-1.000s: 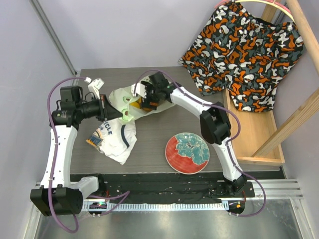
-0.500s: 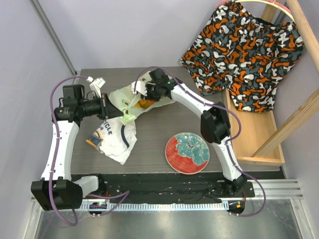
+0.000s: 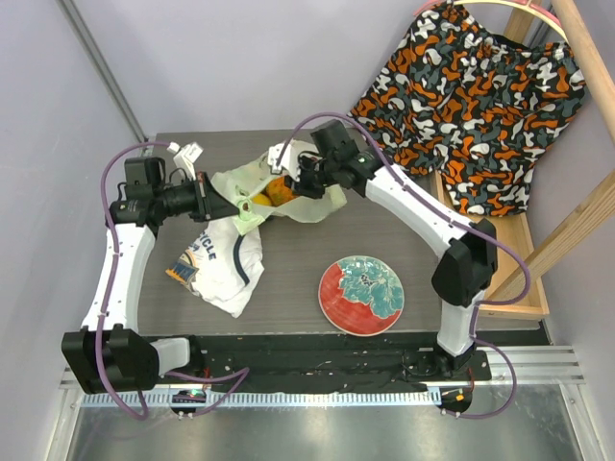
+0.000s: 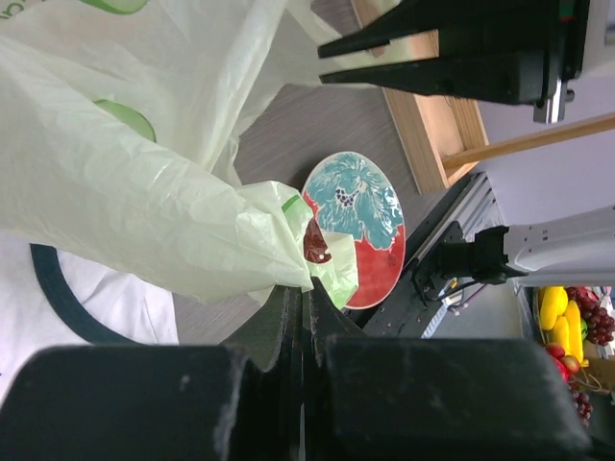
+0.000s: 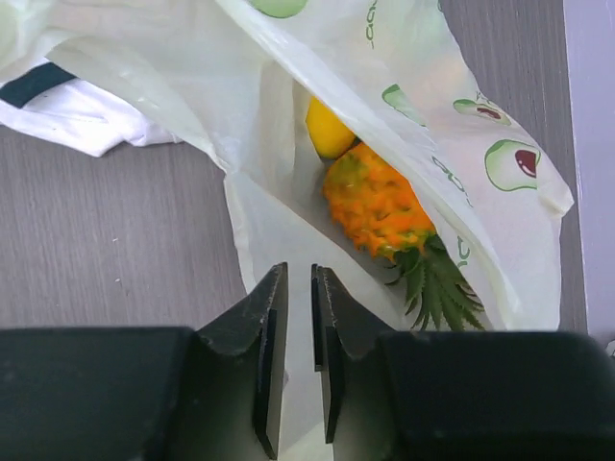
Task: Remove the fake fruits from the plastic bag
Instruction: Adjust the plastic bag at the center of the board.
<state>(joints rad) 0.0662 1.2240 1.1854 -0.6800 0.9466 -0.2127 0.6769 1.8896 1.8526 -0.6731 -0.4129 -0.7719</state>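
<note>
Pale-green plastic bag (image 3: pixel 226 184) as anchor: holds its mouth agape, left gripper (image 4: pixel 306 286) pressed together on a corner, right gripper (image 5: pixel 300 274) nearly closed above the bag, pineapple (image 5: pixel 380 206) and yellow fruit (image 5: pixel 329 130) inside; next, likely, needs reaching in.

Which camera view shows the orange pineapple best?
The right wrist view: the pineapple lies in the open mouth of the plastic bag, orange body and green crown both clear. The top external view shows only a small orange patch at the bag's opening. The left wrist view shows only the bag's outside, no pineapple.
</note>
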